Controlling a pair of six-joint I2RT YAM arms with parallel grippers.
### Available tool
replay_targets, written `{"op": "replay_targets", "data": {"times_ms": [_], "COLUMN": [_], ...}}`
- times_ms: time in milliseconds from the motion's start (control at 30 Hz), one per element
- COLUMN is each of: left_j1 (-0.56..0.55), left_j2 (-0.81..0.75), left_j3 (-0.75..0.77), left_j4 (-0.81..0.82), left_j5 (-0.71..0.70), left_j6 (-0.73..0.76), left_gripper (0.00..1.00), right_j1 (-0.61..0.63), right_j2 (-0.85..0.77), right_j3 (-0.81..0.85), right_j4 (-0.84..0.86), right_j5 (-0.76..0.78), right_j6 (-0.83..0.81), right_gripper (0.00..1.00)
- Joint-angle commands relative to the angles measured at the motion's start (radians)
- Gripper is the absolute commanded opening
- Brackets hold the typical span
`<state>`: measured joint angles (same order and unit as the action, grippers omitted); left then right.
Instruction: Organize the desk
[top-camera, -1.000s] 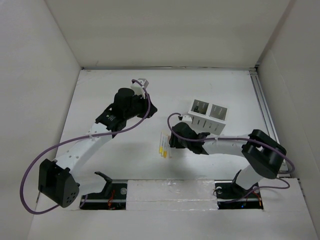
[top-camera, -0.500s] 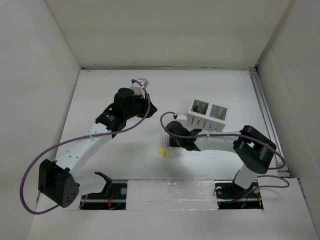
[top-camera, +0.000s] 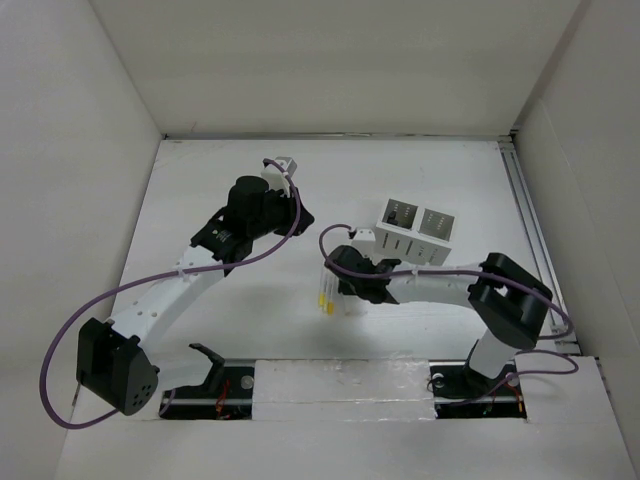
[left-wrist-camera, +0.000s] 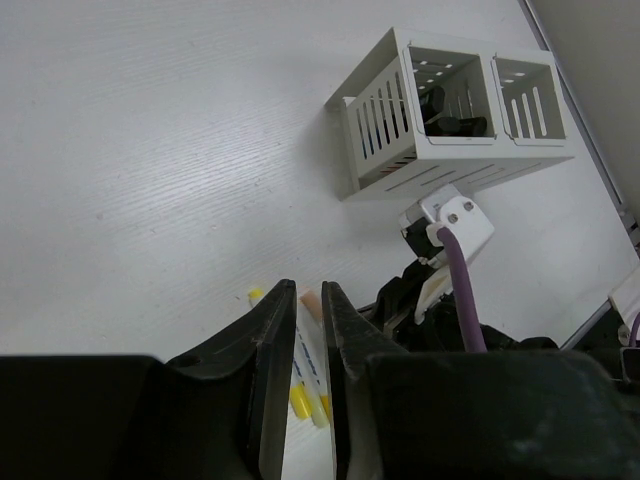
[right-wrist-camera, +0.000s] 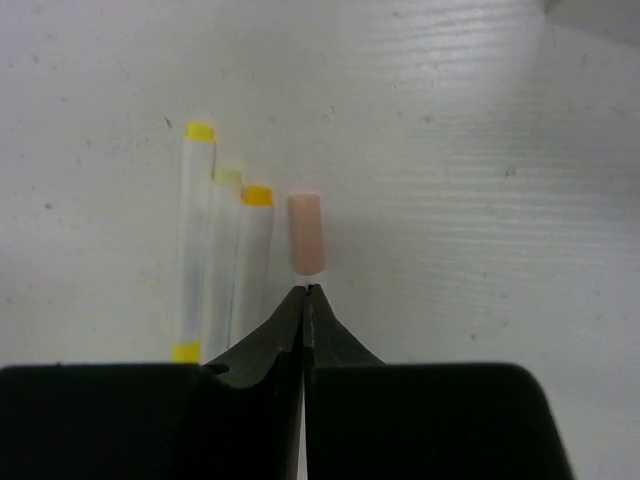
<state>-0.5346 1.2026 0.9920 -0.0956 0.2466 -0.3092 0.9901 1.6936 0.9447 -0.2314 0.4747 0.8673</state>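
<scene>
On the white desk (top-camera: 420, 170), several markers (top-camera: 326, 290) lie side by side. The right wrist view shows three with yellow caps (right-wrist-camera: 192, 240) and one with a pink cap (right-wrist-camera: 305, 232). My right gripper (right-wrist-camera: 304, 290) is shut, its tips meeting at the base of the pink cap, and nothing shows between them. The pink marker's body runs under the fingers, hidden. From above, the right gripper (top-camera: 335, 283) sits at the markers' right side. My left gripper (left-wrist-camera: 308, 300) hangs above the desk, left of the markers, shut to a thin slit and holding nothing.
A white slotted two-compartment holder (top-camera: 417, 229) stands behind the right gripper, with dark items (left-wrist-camera: 445, 110) in one compartment. A metal rail (top-camera: 530, 220) runs along the desk's right edge. White wall panels enclose the desk on three sides.
My right arm has moved left toward the markers and its gripper has gone from half open to shut at the pink-capped marker. The left arm has not moved.
</scene>
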Motion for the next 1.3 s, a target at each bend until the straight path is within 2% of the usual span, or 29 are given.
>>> {"op": "replay_targets", "data": {"times_ms": [0, 33, 100, 133, 333, 600, 667, 767, 933, 967, 1000, 1067, 1133, 1267], "left_j1": [0.004, 0.004, 0.004, 0.004, 0.004, 0.004, 0.004, 0.004, 0.004, 0.004, 0.004, 0.004, 0.004, 0.004], "left_j2": [-0.018, -0.017, -0.020, -0.023, -0.032, -0.040, -0.041, -0.051, -0.061, -0.067, -0.070, -0.078, -0.086, -0.095], "left_j3": [0.034, 0.036, 0.036, 0.034, 0.034, 0.034, 0.031, 0.031, 0.033, 0.031, 0.031, 0.031, 0.030, 0.027], "left_j4": [0.028, 0.027, 0.031, 0.031, 0.030, 0.030, 0.030, 0.028, 0.023, 0.023, 0.023, 0.020, 0.022, 0.022], "left_j5": [0.003, 0.008, 0.013, 0.013, 0.011, 0.008, 0.010, -0.006, -0.015, -0.018, -0.021, -0.029, -0.029, -0.035], "left_j6": [-0.001, -0.001, -0.002, -0.002, -0.001, -0.002, -0.001, 0.002, 0.005, 0.007, 0.005, 0.009, 0.009, 0.010], "left_gripper": [0.13, 0.13, 0.14, 0.14, 0.14, 0.13, 0.13, 0.14, 0.13, 0.14, 0.14, 0.14, 0.14, 0.13], "right_j1": [0.012, 0.012, 0.012, 0.012, 0.012, 0.012, 0.012, 0.012, 0.012, 0.012, 0.012, 0.012, 0.012, 0.012], "right_j2": [-0.049, -0.067, -0.112, -0.112, -0.052, -0.009, 0.020, 0.058, 0.069, 0.080, 0.084, 0.093, 0.098, 0.032], "right_j3": [-0.075, -0.086, -0.093, -0.089, -0.020, -0.024, -0.009, 0.002, 0.000, 0.005, 0.011, 0.012, 0.011, -0.006], "right_j4": [-0.117, -0.109, -0.109, -0.109, -0.135, -0.132, -0.132, -0.137, -0.128, -0.132, -0.137, -0.141, -0.140, -0.144], "right_j5": [-0.016, -0.040, -0.038, -0.030, -0.005, -0.016, -0.024, -0.050, -0.136, -0.143, -0.149, -0.166, -0.179, -0.119], "right_j6": [0.039, 0.030, 0.021, 0.016, -0.014, 0.010, 0.002, -0.010, -0.050, -0.053, -0.054, -0.059, -0.059, -0.028], "right_gripper": [0.05, 0.18, 0.36, 0.39, 0.42, 0.42, 0.41, 0.32, 0.31, 0.28, 0.20, 0.13, 0.00, 0.00]}}
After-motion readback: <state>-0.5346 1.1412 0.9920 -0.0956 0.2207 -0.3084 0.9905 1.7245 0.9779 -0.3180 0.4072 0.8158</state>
